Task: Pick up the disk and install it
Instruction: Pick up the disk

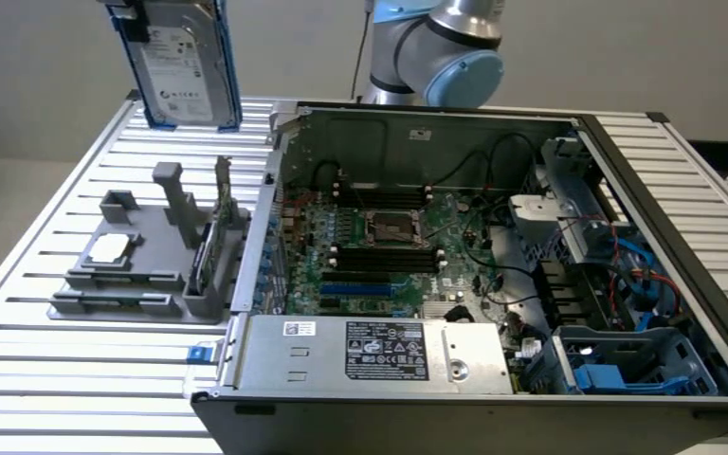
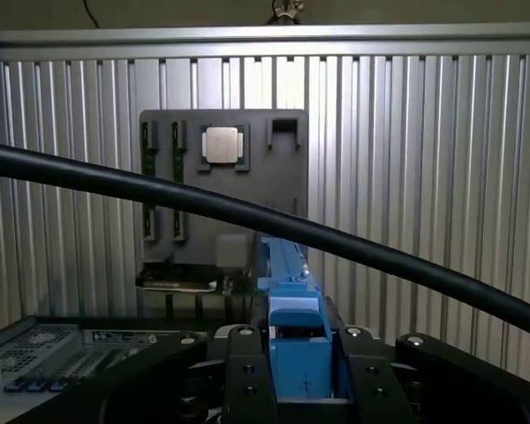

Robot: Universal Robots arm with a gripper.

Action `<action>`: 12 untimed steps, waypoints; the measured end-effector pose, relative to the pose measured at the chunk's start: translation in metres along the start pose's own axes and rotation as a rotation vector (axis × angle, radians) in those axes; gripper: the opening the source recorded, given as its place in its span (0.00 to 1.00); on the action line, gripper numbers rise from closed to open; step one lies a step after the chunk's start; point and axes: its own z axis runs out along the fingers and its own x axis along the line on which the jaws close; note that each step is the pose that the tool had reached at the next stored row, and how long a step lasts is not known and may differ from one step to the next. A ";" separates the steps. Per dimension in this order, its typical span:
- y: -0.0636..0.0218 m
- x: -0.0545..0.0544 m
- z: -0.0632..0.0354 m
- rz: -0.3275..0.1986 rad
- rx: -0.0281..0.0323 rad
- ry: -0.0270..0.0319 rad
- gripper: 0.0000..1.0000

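I see gripper (image 2: 299, 382) pinching disk (image 1: 187, 68) by its blue carrier, fingers (image 2: 247, 375) pressed on both sides. Disk upright, in air above slatted table (image 1: 35, 379), at exterior view's top left. Grey fixture (image 1: 136, 284) w/ small chip (image 1: 109, 248) below. Open PC case (image 1: 491, 237) apart, to exterior view's right.

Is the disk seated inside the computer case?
No, the disk hangs above the slatted table, outside the open case.
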 end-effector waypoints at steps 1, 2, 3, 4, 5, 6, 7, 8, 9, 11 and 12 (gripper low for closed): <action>-0.0044 0.001 -0.0020 0.000 0.0000 -0.0004 0.33; -0.0089 0.001 -0.0040 0.000 0.0000 -0.0009 0.33; -0.0134 0.002 -0.0058 0.000 0.0001 -0.0016 0.33; -0.0179 0.003 -0.0076 0.000 0.0000 -0.0023 0.33; -0.0224 0.003 -0.0092 0.000 0.0000 -0.0031 0.33; -0.0268 0.004 -0.0108 0.000 0.0001 -0.0039 0.33; -0.0314 0.005 -0.0124 0.000 0.0000 -0.0048 0.33; -0.0362 0.006 -0.0141 0.000 0.0000 -0.0058 0.33; -0.0407 0.006 -0.0154 0.000 0.0000 -0.0067 0.33; -0.0497 0.008 -0.0176 0.000 0.0001 -0.0081 0.33; -0.0542 0.009 -0.0187 0.000 0.0000 -0.0086 0.33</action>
